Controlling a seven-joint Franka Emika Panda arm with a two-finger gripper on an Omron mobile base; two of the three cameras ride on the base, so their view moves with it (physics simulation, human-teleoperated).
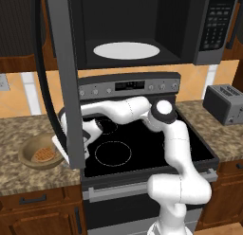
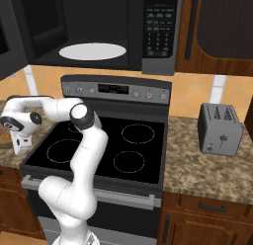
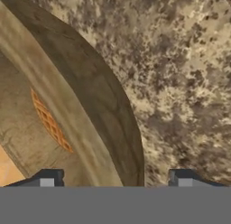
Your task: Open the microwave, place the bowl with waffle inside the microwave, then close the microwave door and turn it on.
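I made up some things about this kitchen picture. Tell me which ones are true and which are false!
1. The microwave door is open. True.
2. The bowl is sitting inside the microwave. False: it rests on the counter left of the stove, and the turntable plate is bare.
3. The waffle is in the bowl. True.
4. The toaster is left of the stove. False: it stands on the counter to the right.
5. The gripper has its fingers on either side of the bowl's rim. True: one fingertip is over the inside, the other over the counter.
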